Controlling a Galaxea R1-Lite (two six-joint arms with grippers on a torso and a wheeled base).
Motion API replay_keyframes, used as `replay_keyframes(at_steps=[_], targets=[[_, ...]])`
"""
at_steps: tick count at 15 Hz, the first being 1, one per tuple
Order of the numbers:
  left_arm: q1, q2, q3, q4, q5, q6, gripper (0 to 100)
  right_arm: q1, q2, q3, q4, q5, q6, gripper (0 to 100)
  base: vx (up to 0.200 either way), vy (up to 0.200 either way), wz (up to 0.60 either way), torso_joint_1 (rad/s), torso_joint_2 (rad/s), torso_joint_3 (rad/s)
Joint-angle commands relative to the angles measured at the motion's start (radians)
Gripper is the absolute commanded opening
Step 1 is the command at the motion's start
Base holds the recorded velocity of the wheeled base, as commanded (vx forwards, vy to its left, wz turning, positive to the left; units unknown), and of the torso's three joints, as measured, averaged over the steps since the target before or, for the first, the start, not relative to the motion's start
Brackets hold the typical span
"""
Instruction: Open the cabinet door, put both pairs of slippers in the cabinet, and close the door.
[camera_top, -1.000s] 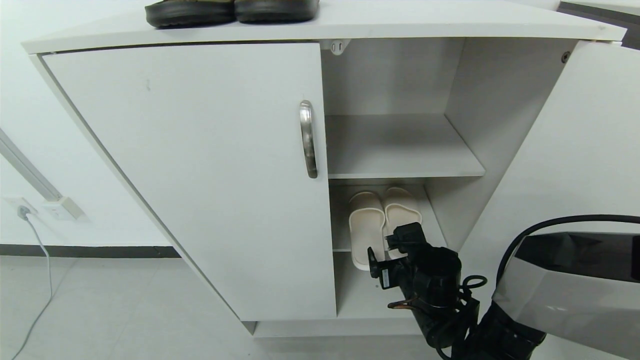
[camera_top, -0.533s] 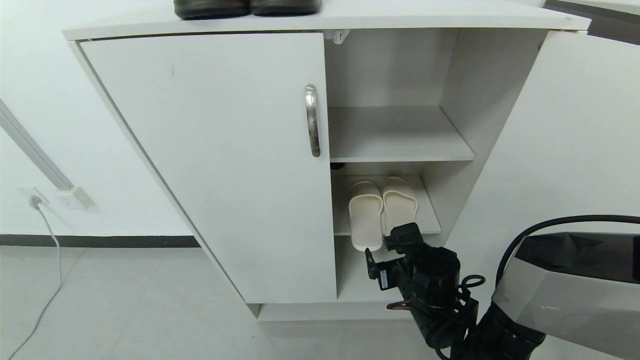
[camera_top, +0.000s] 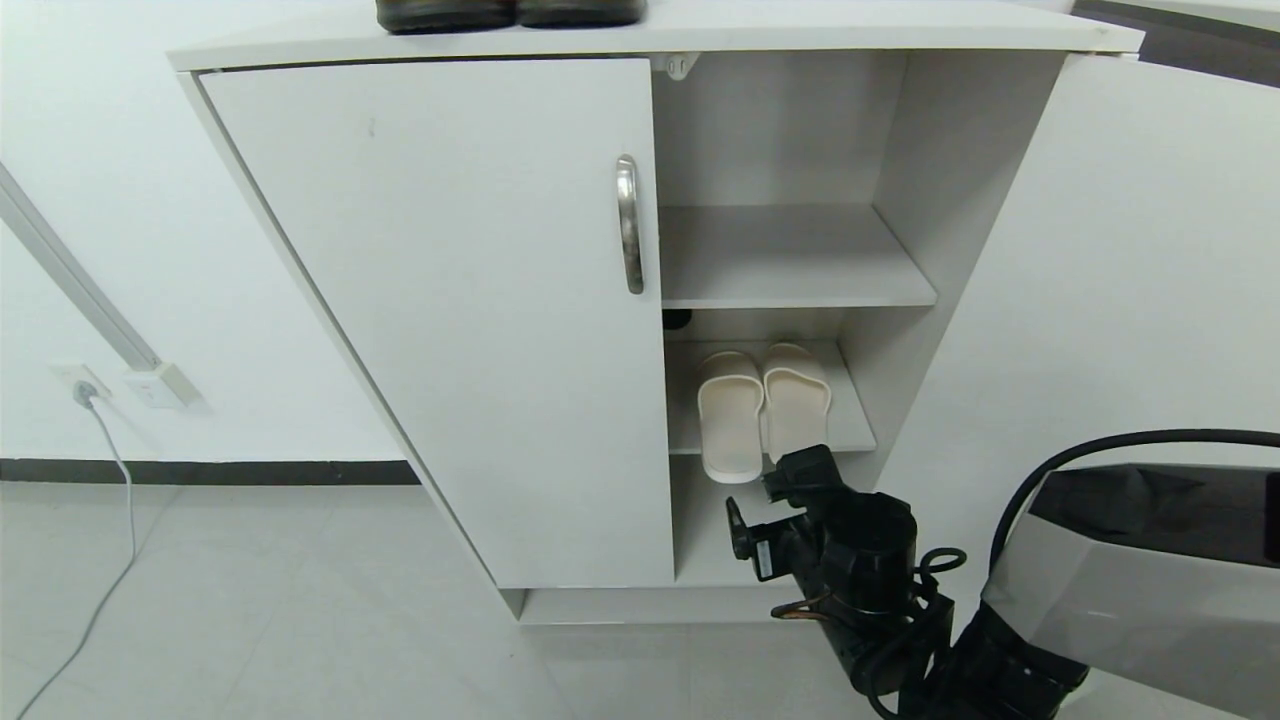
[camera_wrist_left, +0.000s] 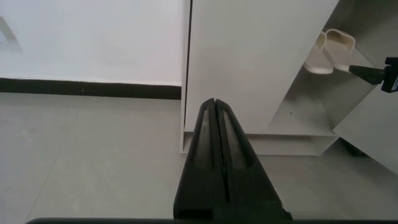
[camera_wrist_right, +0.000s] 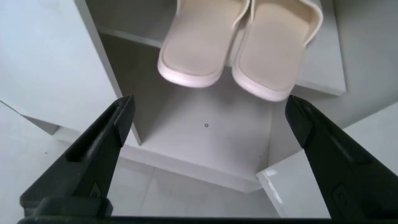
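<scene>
Right gripper (camera_wrist_right: 208, 118) has drawn back from slippers (camera_wrist_right: 205, 37).

The wall (camera_top: 130, 180) behind is plain white. Along its foot runs a dark skirting strip (camera_top: 200, 472), and below it the floor (camera_top: 260, 630) is of pale grey tiles with thin joints. A white cable duct (camera_top: 70, 275) goes slanting down the wall to a small white box (camera_top: 165, 387). Just beside the box is a socket (camera_top: 78, 382) with a plug in it, and a grey cable (camera_top: 128, 500) hangs from it down to the floor. A white cabinet (camera_top: 430, 300) stands against the wall. The light is even and soft.
</scene>
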Motion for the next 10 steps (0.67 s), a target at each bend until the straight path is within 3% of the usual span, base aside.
replay_keyframes(at_steps=[1,10], targets=[[0.001,0.001,0.0,0.0,0.0,0.0,0,0.0,0.014,-0.005,0.003,0.002,0.001,100,0.0,0.0,0.0,0.0,0.0,0.0],[0.001,0.001,0.002,0.0,-0.001,0.008,0,-0.003,0.017,-0.004,-0.002,0.0,0.001,100,0.0,0.0,0.0,0.0,0.0,0.0]])
